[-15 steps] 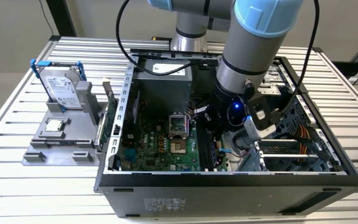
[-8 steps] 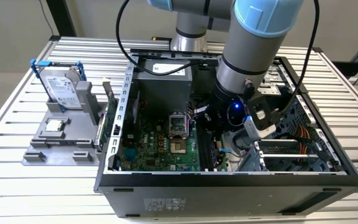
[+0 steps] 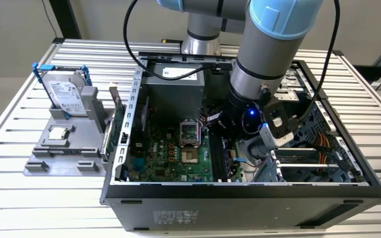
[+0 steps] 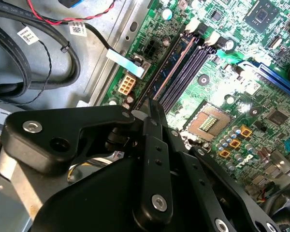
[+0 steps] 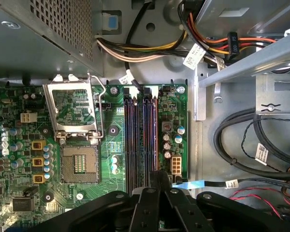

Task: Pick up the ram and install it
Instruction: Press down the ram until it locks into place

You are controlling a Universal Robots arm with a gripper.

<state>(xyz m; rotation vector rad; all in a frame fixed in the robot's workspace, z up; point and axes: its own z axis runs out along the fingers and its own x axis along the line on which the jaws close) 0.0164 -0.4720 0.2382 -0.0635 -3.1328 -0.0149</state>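
My hand (image 5: 157, 181) sits over the motherboard's memory slots (image 5: 140, 140), fingers pinched together on the ram (image 4: 171, 60) there.

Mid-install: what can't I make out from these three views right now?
- Exterior view: the arm covers the far part of the memory slots, so whether the ram is seated there stays hidden.
- Both wrist views: the gripper body blocks the slots' near ends; whether it grips anything cannot be told.
- First wrist view: the cables are cut off by the edge.
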